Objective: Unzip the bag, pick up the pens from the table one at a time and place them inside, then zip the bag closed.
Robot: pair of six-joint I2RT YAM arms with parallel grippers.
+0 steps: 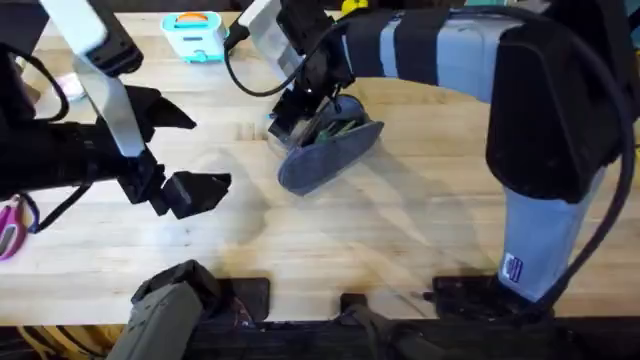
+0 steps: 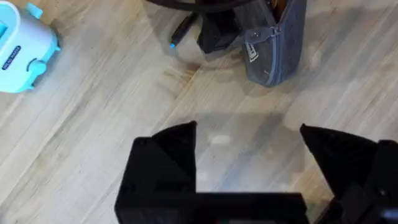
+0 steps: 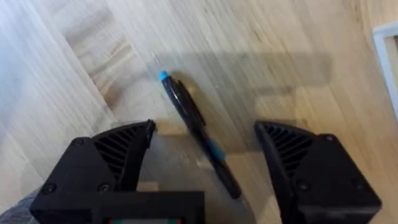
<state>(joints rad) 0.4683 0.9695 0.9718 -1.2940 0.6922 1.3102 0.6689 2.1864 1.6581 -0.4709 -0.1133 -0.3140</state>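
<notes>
Bag: the blue-grey bag (image 1: pixel 330 155) lies on the table (image 1: pixel 400 250) near its middle, mouth gaping, dark and green items visible inside.
Pen: a black pen (image 3: pixel 196 127) with a blue tip lies flat on the table just beside the bag; the right wrist view shows it whole, between the fingers and below them.
Right gripper: the right gripper (image 3: pixel 205 168) hangs over the pen, fingers spread wide, clamped on nothing.
Obstruction: in the overhead view the right arm covers the pen and the bag's far end.
Left gripper: the left gripper (image 1: pixel 185 150) hovers well left of the bag, fingers apart and empty.
Left wrist view: shows the bag's end, zip pull and label.
Surroundings: a light blue toy toaster (image 1: pixel 195 35) stands at the far edge; pink-handled scissors (image 1: pixel 10 225) lie at the left edge.
</notes>
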